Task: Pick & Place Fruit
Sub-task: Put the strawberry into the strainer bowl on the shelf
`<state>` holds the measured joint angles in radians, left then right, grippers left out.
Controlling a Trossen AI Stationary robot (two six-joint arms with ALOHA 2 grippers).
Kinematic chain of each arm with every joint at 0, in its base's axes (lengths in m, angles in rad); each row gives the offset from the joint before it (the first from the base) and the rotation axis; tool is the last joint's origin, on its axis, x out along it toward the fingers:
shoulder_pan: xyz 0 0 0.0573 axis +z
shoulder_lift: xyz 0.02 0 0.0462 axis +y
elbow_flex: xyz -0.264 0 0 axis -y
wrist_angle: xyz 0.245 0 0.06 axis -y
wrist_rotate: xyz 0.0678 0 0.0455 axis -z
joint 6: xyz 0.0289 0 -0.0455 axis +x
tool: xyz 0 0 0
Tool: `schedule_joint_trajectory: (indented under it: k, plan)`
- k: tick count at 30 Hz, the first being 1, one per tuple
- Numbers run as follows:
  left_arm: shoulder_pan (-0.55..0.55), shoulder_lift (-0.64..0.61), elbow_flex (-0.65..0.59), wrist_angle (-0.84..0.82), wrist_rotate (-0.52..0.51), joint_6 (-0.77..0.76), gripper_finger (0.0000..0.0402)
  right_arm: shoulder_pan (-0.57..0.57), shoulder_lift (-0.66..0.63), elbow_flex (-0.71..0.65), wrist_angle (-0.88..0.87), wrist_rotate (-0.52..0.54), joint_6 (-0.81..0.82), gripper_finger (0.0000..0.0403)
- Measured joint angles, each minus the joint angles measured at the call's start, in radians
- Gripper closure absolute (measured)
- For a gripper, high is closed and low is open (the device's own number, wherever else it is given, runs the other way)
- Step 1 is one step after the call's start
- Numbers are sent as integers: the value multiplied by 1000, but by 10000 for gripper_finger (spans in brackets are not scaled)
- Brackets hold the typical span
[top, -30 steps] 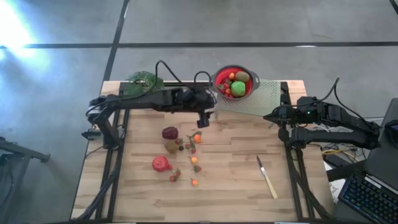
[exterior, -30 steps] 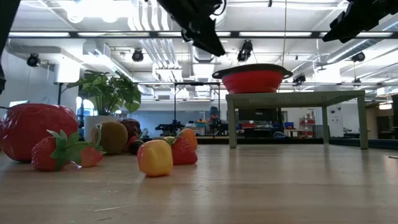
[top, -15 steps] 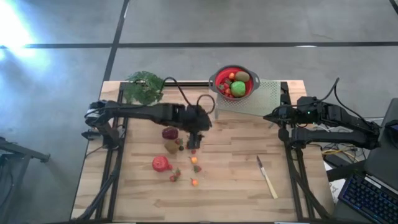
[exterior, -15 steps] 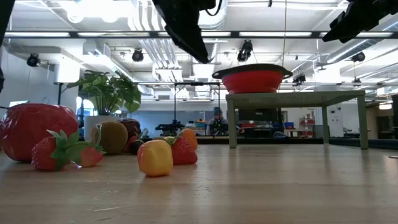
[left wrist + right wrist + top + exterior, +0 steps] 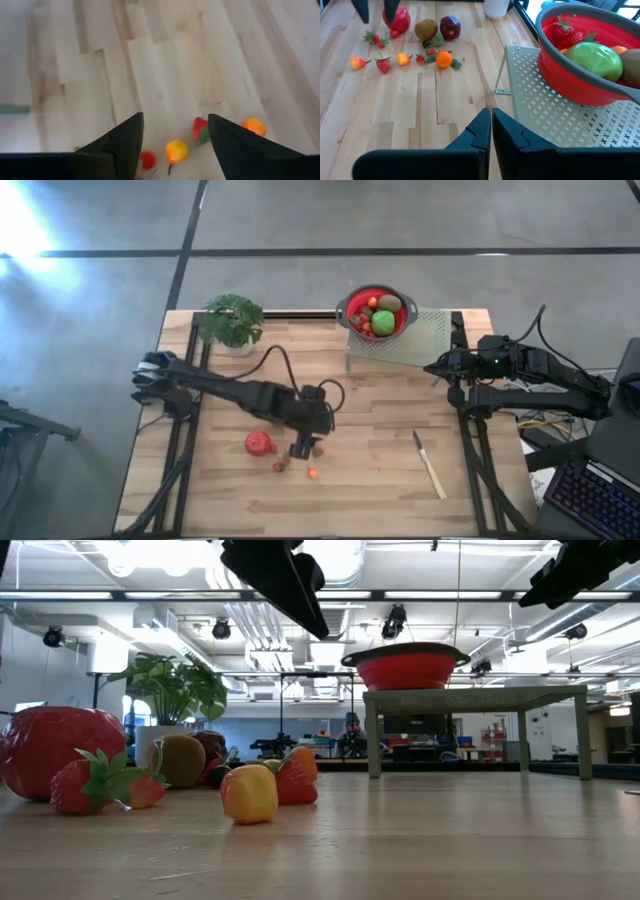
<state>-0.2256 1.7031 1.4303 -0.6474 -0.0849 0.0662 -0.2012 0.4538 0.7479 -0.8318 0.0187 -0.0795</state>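
High view: the left gripper (image 5: 301, 448) is seen above the middle of the wooden table (image 5: 380, 480), directly over the loose fruit (image 5: 260, 443), whose large magenta-red piece lies just beside it and whose small red and orange pieces lie at its tip; the fingers are held apart and nothing is clamped between them. Compared with the frame one second earlier, the left arm has been swung from beside the red colander (image 5: 376, 313) down to the scattered cluster, so that the dark red and brown pieces are now hidden beneath it. The colander is seen on a perforated metal rack (image 5: 425, 340) at the far edge, holding a green piece and several red and orange ones. The right gripper (image 5: 434, 367) is parked at the table's right edge with its fingers together. Low view: the fruit is shown in a row on the tabletop: a large glossy red piece, leafy strawberries, a brown kiwi-like piece, and a yellow-orange piece in front; the left arm is seen overhead, above the row. Left wrist view: between the parted fingers (image 5: 125, 142), a yellow-orange piece and red ones are seen on the boards below, with an orange piece beyond the right-hand finger. Right wrist view: the shut fingers (image 5: 475, 137) are pointed across the table, the cluster lying well apart from them and the colander near.
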Motion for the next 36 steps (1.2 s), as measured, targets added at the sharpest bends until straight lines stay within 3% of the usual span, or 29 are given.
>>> schedule_joint_trajectory:
  k: [13,21,36]
  plan:
    - [-26,2,-216,241,3,4,174,0,0,0,0,0,0,390]
    - [-28,2,-326,354,76,9,174,0,0,0,0,0,0,390]
    - [-33,56,-377,463,118,56,174,0,0,0,0,0,0,390]
